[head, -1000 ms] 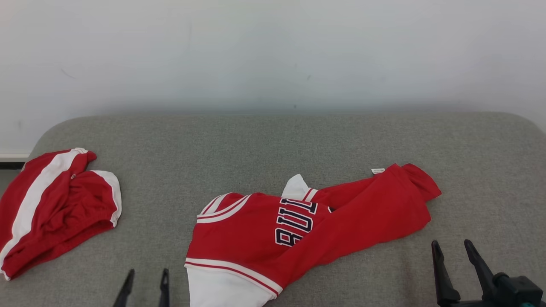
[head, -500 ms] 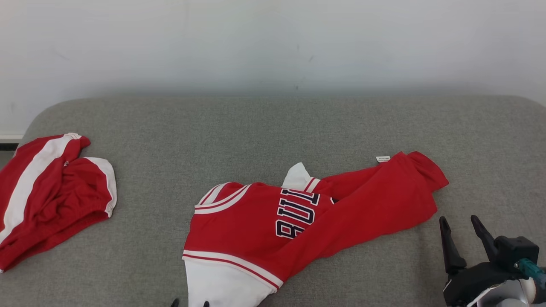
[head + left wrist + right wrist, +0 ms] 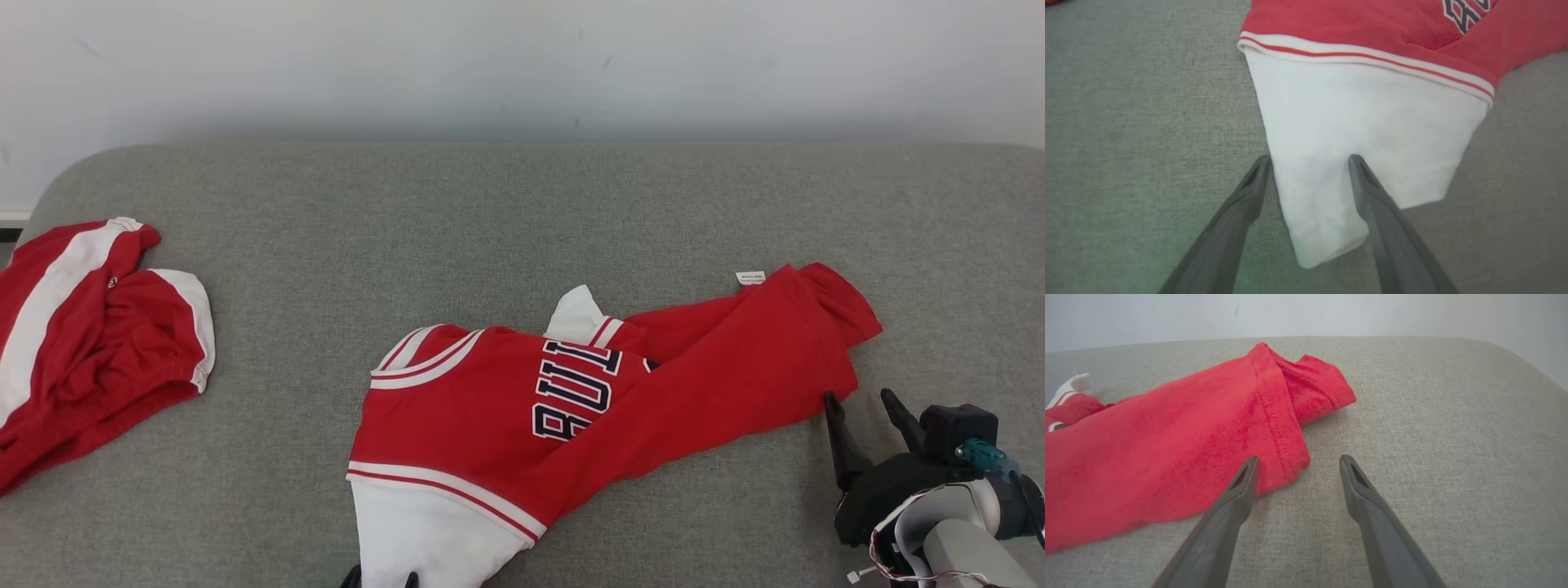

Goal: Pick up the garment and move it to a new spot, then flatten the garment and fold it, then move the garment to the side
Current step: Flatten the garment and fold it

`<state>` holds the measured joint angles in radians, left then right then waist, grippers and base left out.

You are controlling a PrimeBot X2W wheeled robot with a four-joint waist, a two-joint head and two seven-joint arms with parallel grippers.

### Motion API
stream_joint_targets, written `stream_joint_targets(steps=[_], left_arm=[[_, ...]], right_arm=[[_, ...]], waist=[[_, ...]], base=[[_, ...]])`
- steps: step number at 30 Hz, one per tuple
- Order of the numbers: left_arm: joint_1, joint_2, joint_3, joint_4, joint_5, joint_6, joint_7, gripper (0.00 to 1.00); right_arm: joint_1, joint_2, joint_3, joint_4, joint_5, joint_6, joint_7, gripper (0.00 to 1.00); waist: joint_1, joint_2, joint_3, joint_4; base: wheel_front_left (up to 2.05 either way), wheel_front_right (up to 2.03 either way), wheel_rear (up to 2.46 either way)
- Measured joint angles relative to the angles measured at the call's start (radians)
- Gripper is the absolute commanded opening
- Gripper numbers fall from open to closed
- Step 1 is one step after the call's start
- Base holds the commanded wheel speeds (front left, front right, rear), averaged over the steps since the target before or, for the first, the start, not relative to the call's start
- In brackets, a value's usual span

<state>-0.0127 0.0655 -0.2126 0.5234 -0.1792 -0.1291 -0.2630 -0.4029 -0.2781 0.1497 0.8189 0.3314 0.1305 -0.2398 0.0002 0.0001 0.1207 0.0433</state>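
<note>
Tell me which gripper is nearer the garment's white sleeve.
Left. The left gripper is right at the white sleeve, open jaws over its end; the right gripper is at the garment's opposite end, beside the red hem.

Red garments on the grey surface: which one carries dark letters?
The middle red jersey with white sleeve; the left red white-striped garment shows none.

I note the garment (image 3: 490, 416) — a red jersey with white-striped trim and dark lettering — lying rumpled mid-way on the grey cushion (image 3: 490, 212), red body twisted rightward, white panel (image 3: 1355, 134) nearest me.
</note>
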Motion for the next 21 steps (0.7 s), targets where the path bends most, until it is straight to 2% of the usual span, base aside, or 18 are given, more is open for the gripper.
stream_joint_targets(steps=[9,10,11,12,13,21], left_arm=[[-0.04,0.0,-0.027,0.039,-0.017,0.0,-0.004,1.0],[-0.045,-0.001,-0.035,0.048,-0.025,0.0,-0.006,1.0],[-0.051,0.0,-0.041,0.056,-0.039,0.0,-0.006,0.81],[-0.056,0.001,-0.047,0.062,-0.048,0.001,-0.007,0.19],[-0.061,0.002,-0.053,0.065,-0.054,0.002,-0.007,0.0],[-0.06,0.001,-0.078,0.039,-0.095,0.0,-0.002,0.0]], right_arm=[[-0.089,0.012,0.091,0.155,0.13,0.0,-0.004,1.0],[-0.095,0.014,0.099,0.163,0.153,0.0,-0.004,0.96],[-0.1,0.016,0.108,0.168,0.171,0.0,-0.006,0.43],[-0.106,0.015,0.124,0.169,0.179,0.0,-0.007,0.0],[-0.11,0.014,0.137,0.169,0.185,0.0,-0.008,0.0],[-0.074,-0.012,0.188,0.119,0.258,0.0,-0.021,0.0]], waist=[[-0.0001,0.0,0.035,0.01],[-0.0001,0.0,0.036,0.01],[-0.0002,0.0,0.038,0.011],[-0.0001,-0.0001,0.038,0.011],[-0.0002,0.0,0.037,0.011],[-0.0001,0.0,0.004,0.007]], base=[[0.0,0.0,0.0],[0.0,0.0,0.0],[0.0,0.0,0.0],[0.0,0.0,0.0],[0.0,0.0,0.0],[0.0,0.0,0.0]])
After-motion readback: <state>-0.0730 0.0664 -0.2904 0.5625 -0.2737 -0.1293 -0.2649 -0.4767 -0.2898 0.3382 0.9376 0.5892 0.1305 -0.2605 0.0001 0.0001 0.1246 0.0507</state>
